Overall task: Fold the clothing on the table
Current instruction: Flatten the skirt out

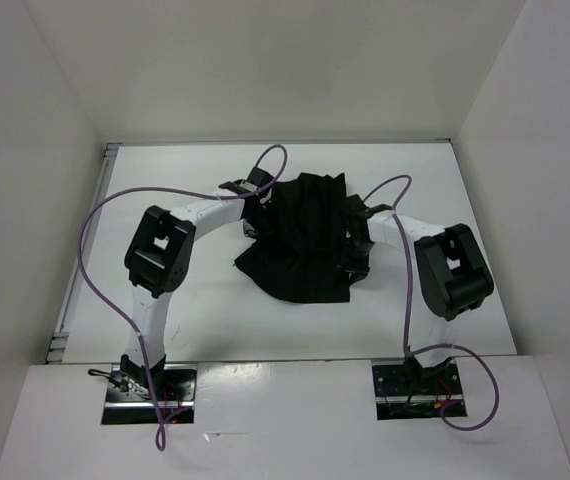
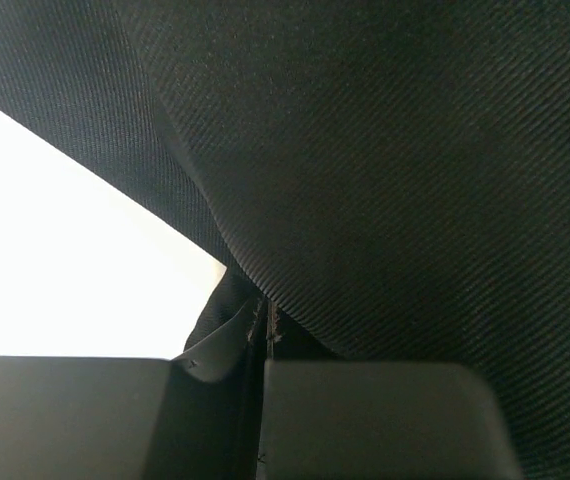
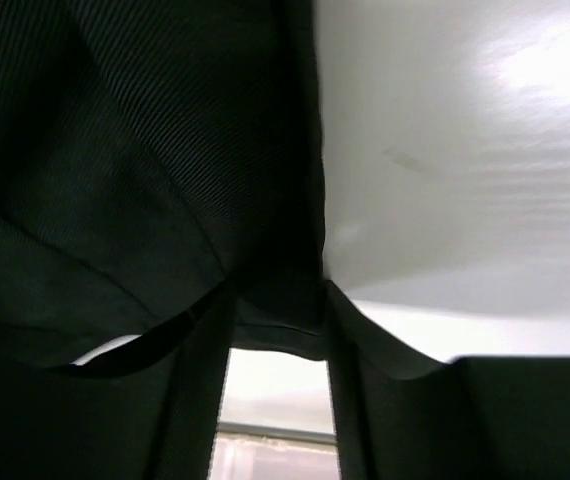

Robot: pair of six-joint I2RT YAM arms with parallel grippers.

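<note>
The black pleated clothing (image 1: 300, 240) lies bunched in the middle of the white table (image 1: 195, 320). My left gripper (image 1: 256, 196) is at its upper left edge. In the left wrist view the left gripper (image 2: 262, 322) is shut, with a thin fold of the clothing (image 2: 385, 180) pinched in the seam between its fingers (image 2: 385, 420). My right gripper (image 1: 356, 236) is at the garment's right edge. In the right wrist view the right gripper (image 3: 277, 338) has its jaws apart, and a hem of the clothing (image 3: 115, 180) hangs across its fingertips, with light showing through the gap.
White walls close in the table on three sides. A thin metal rim (image 1: 85, 260) runs along the left edge. Purple cables (image 1: 95, 230) loop above both arms. The two arm bases (image 1: 150, 392) sit at the near edge.
</note>
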